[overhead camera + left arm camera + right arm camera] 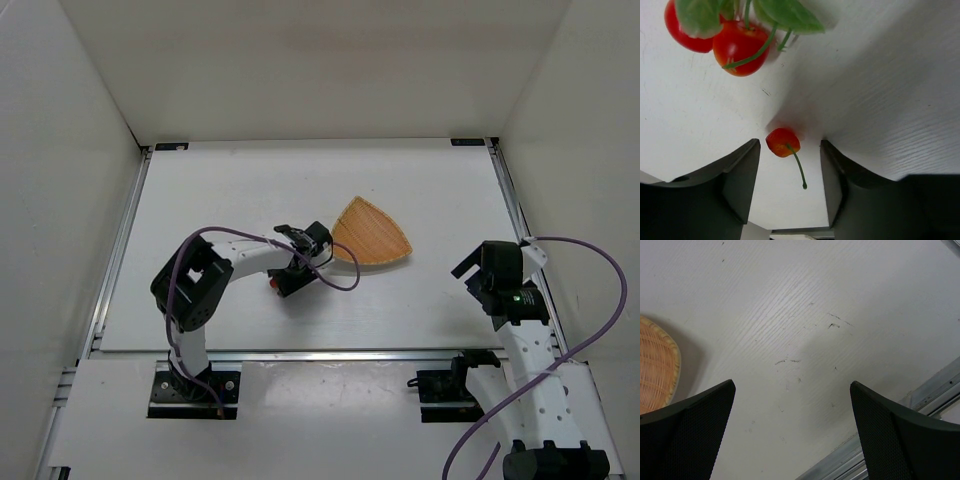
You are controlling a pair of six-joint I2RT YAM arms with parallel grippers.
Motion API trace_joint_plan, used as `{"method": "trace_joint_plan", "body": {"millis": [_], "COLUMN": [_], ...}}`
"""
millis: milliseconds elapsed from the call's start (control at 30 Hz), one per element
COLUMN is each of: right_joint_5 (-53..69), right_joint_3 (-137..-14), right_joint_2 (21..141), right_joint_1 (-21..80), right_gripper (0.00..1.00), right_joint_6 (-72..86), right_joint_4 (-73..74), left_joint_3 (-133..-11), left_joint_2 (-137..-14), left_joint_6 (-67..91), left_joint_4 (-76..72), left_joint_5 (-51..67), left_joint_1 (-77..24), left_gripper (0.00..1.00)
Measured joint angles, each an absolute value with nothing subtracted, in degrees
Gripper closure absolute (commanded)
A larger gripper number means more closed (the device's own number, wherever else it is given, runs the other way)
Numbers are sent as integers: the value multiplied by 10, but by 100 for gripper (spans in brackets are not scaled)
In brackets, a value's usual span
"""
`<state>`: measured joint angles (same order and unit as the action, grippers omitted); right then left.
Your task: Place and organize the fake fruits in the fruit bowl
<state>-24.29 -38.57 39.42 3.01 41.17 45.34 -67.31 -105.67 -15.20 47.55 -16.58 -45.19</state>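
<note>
The single orange-red fruit (782, 141) lies on the white table with its thin green stem pointing toward the camera. My left gripper (790, 148) is open, one finger on each side of the fruit, neither touching it. The red berry cluster (734, 46) with green leaves lies just beyond it. In the top view the left gripper (284, 282) sits left of the woven fruit bowl (372, 233), with a red spot of fruit (274, 283) at its tip. The bowl looks empty. My right gripper (792, 390) is open and empty over bare table.
The bowl's rim (657, 365) shows at the left edge of the right wrist view. A metal rail (920, 405) runs along the table's right edge near the right gripper (487, 268). White walls enclose the table on three sides.
</note>
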Motion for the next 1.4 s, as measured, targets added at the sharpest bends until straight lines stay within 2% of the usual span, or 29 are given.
{"method": "trace_joint_plan", "body": {"millis": [67,233,400,500,533,767,933,1133,1267,1400], "right_joint_5": [-243,-243,-245,-247,-248,-250,-250,-249,-249,-249], "right_joint_3": [-386,-386,-386,-386,-386,-386,-386,-386,-388,-400], "right_joint_2": [391,390,390,390,390,390,393,409,414,413], "right_joint_1": [30,30,30,30,30,30,30,30,30,30], "right_gripper": [0,0,0,0,0,0,0,0,0,0], "right_joint_6": [411,412,411,411,411,411,409,409,405,396], "right_joint_4": [453,455,463,466,466,466,466,466,466,467], "left_joint_3": [-673,-676,-680,-681,-682,-691,-749,-904,-1028,-1126], "left_joint_2": [-1057,-1061,-1068,-1068,-1068,-1068,-1053,-1039,-1086,-1176], "left_joint_6": [-151,-151,-150,-151,-151,-148,-146,-160,-171,-178], "left_joint_4": [475,476,477,478,478,486,521,524,513,497], "left_joint_5": [-164,-158,-158,-158,-156,-150,-178,-189,-180,-166], "left_joint_1": [-448,-435,-429,-429,-429,-429,-442,-467,-480,-494], "left_gripper": [48,50,63,64,68,74,74,74,68,55]}}
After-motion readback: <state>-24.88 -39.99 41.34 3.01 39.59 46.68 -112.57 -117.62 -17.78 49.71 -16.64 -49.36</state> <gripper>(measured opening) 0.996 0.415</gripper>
